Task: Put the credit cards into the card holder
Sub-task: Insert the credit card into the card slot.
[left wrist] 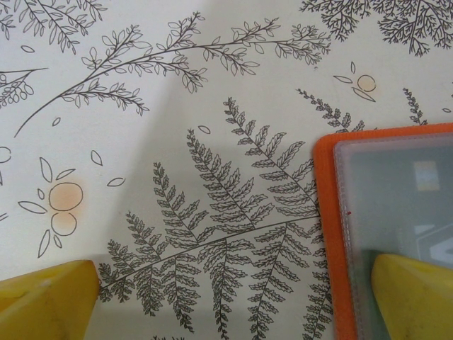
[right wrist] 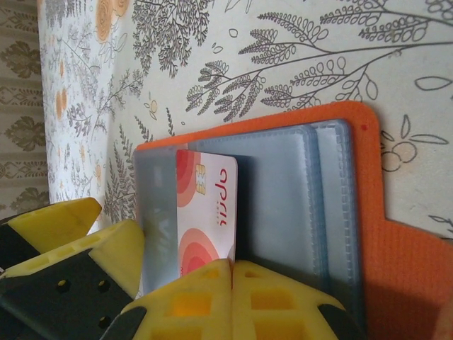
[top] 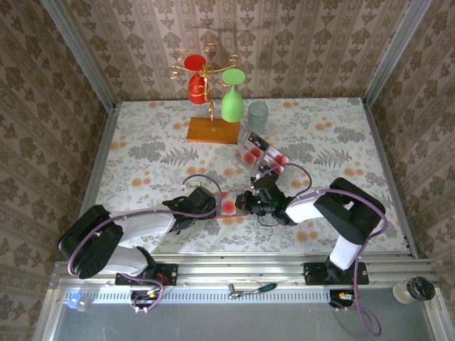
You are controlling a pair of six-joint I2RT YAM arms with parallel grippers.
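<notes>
The top external camera is looking down from above and behind both arm bases, covering the whole table [top: 142,142]. The left wrist camera is facing straight down, very close to the surface. The right wrist camera is looking past the right claw [right wrist: 231,273] at a low slant. All three views are sharing the card holder [left wrist: 325,212].

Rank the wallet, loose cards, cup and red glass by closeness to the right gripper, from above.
From the right gripper:
1. Wallet, just left of it.
2. Loose cards, behind it.
3. Cup, farther back.
4. Red glass, back left.
</notes>
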